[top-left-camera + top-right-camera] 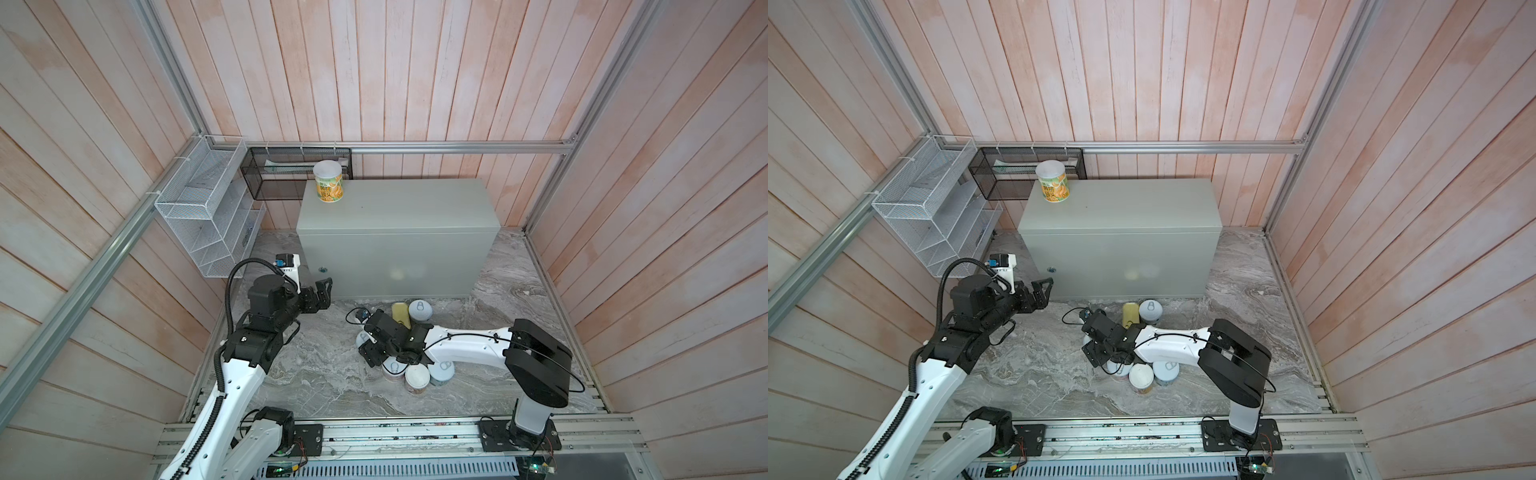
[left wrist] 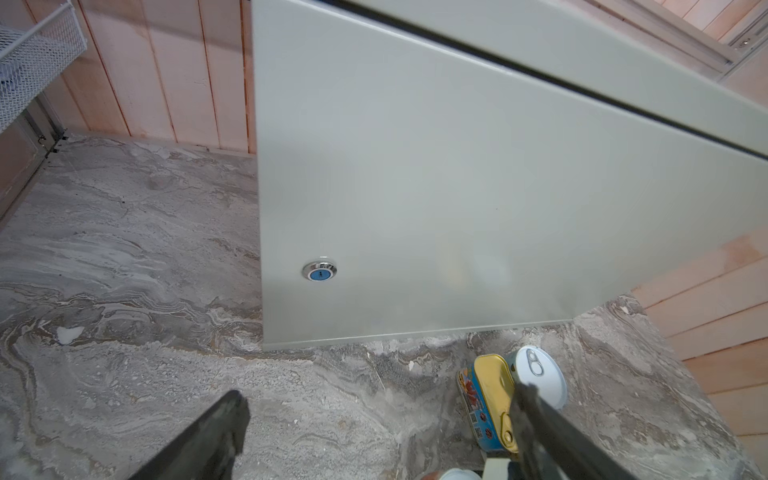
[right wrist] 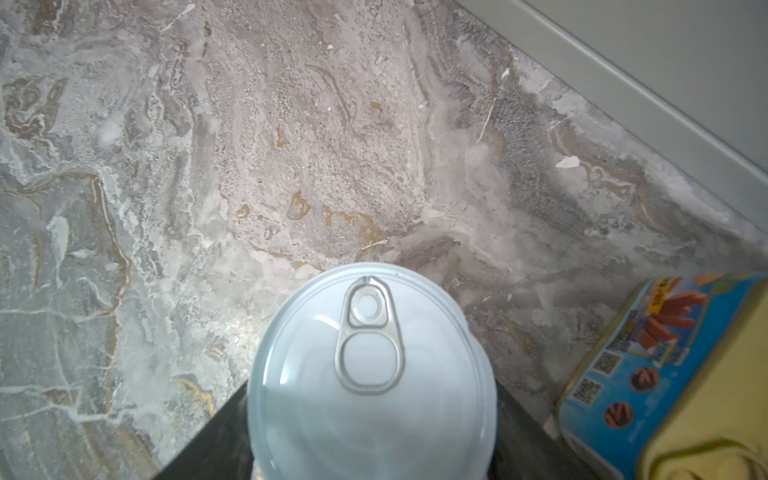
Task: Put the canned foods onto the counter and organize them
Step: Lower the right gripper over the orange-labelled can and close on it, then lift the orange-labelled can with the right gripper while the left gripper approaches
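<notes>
One can with a white lid and a peach label (image 1: 328,180) (image 1: 1052,181) stands on the grey counter (image 1: 395,212) (image 1: 1121,212) at its back left corner. My right gripper (image 1: 368,347) (image 3: 370,415) is shut on a pull-tab can (image 3: 374,365) low over the stone. Behind it lie the flat gold tin (image 1: 400,312) (image 3: 665,374) and another pull-tab can (image 1: 419,309) (image 2: 544,374). Three more cans (image 1: 417,377) (image 1: 1140,377) cluster under the right forearm. My left gripper (image 1: 322,295) (image 2: 380,419) hangs open and empty near the counter's front left corner.
A white wire basket (image 1: 208,208) hangs on the left wall and a black mesh basket (image 1: 291,170) on the back wall beside the counter. The counter's round lock (image 2: 319,270) faces my left gripper. Marbled stone (image 1: 324,374) lies between the arms.
</notes>
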